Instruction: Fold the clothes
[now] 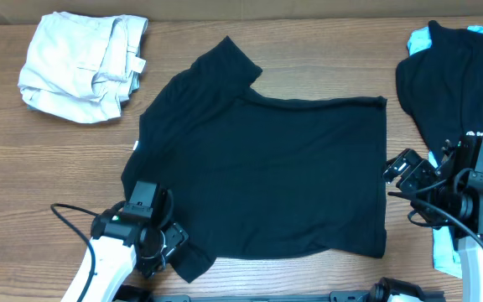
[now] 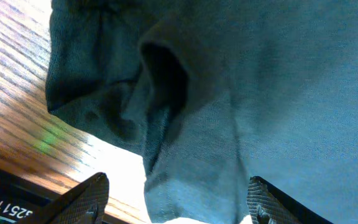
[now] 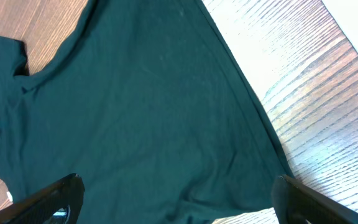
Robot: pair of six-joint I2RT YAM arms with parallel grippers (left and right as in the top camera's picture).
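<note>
A plain black T-shirt [image 1: 267,168] lies spread flat in the middle of the table, collar side to the left. My left gripper [image 1: 174,243] is open at its near-left sleeve; the left wrist view shows the rumpled sleeve [image 2: 191,155] between the spread fingers [image 2: 176,202]. My right gripper [image 1: 401,172] is open at the shirt's right hem edge; the right wrist view shows the fabric [image 3: 135,112] between the wide fingers [image 3: 179,199]. White fabric lies folded at the far left. A black shirt with a white logo [image 1: 455,80] lies on a light-blue garment [image 1: 422,38] at the right.
The wooden table [image 1: 49,159] shows bare wood left of the shirt and between the shirt and the right pile. A cable [image 1: 74,214] loops by my left arm. More light-blue fabric [image 1: 447,252] lies by my right arm.
</note>
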